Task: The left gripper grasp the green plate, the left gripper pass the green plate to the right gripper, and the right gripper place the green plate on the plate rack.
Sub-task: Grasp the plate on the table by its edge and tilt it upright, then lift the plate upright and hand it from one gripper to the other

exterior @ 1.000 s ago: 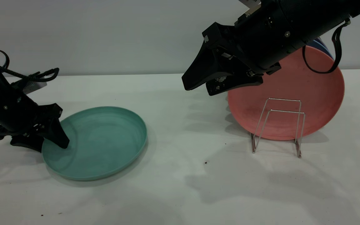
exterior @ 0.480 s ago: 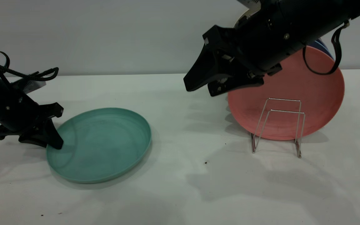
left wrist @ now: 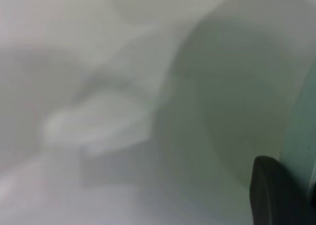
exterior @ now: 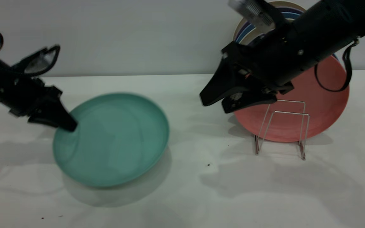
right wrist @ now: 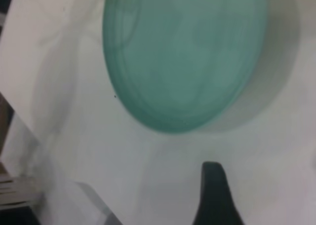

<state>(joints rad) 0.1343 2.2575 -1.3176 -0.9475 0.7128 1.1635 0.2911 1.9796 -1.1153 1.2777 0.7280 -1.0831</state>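
The green plate [exterior: 112,139] hangs tilted above the table at the left, with its shadow beneath it. My left gripper [exterior: 69,126] is shut on its left rim and holds it up. In the left wrist view one dark finger [left wrist: 276,193] lies against the plate's edge [left wrist: 302,131]. My right gripper [exterior: 214,105] hovers open and empty in the air right of the plate, in front of the plate rack [exterior: 284,126]. The right wrist view shows the plate [right wrist: 182,57] beyond one finger [right wrist: 213,190].
A salmon-pink plate [exterior: 322,91] stands upright in the wire rack, with more plates [exterior: 249,31] stacked behind it. White table surface lies between the green plate and the rack, with a few dark specks [exterior: 208,164].
My left gripper has risen and moved right with the plate's rim, lifting and tilting the plate off the table. My right gripper has dropped lower and shifted slightly right.
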